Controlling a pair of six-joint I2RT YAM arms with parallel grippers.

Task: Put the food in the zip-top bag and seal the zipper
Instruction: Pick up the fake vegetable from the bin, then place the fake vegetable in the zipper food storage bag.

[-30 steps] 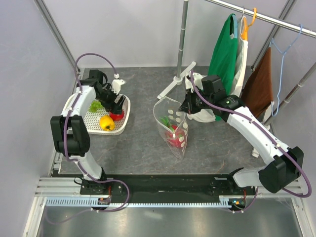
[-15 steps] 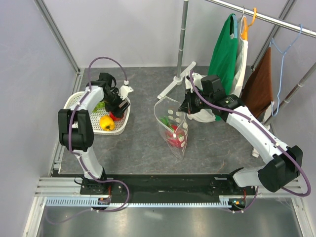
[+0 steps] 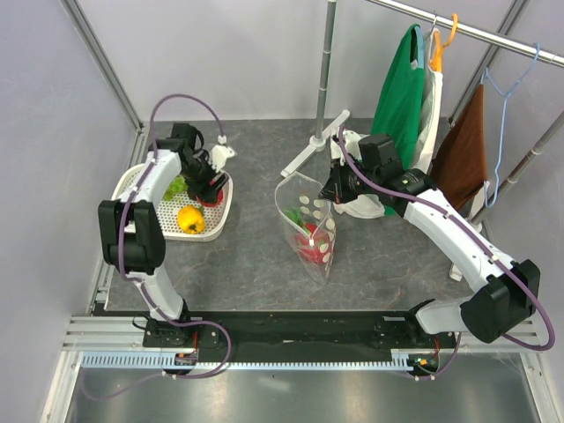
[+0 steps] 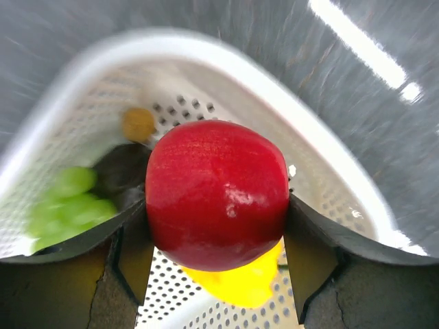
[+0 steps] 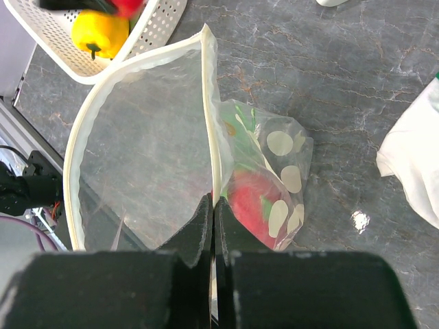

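The left gripper [image 4: 218, 226] is clamping a red apple [image 4: 217, 181] between its two fingers, each pad pressing a side of the fruit, over the far right corner of the white basket [image 3: 163, 216], which is sitting by the left edge of the table [image 3: 256, 256]. The apple is not touching the basket floor. A yellow pepper [image 3: 189, 220] is lying near the basket's near edge, and green grapes [image 3: 174, 187] are resting toward its far left side. The dotted clear bag [image 3: 310, 231] is standing around the middle of the table, its bottom resting on the surface and its mouth gaping upward. The right gripper [image 5: 212, 205] is pinching the bag's rim with its fingers pressed together on the pale zipper strip [image 5: 209, 116], holding that edge up. Inside the bag, at its bottom, a red fruit with green tips [image 5: 252, 197] is lying beside something green. A white cloth [image 5: 411, 164] is lying toward the table's right edge.
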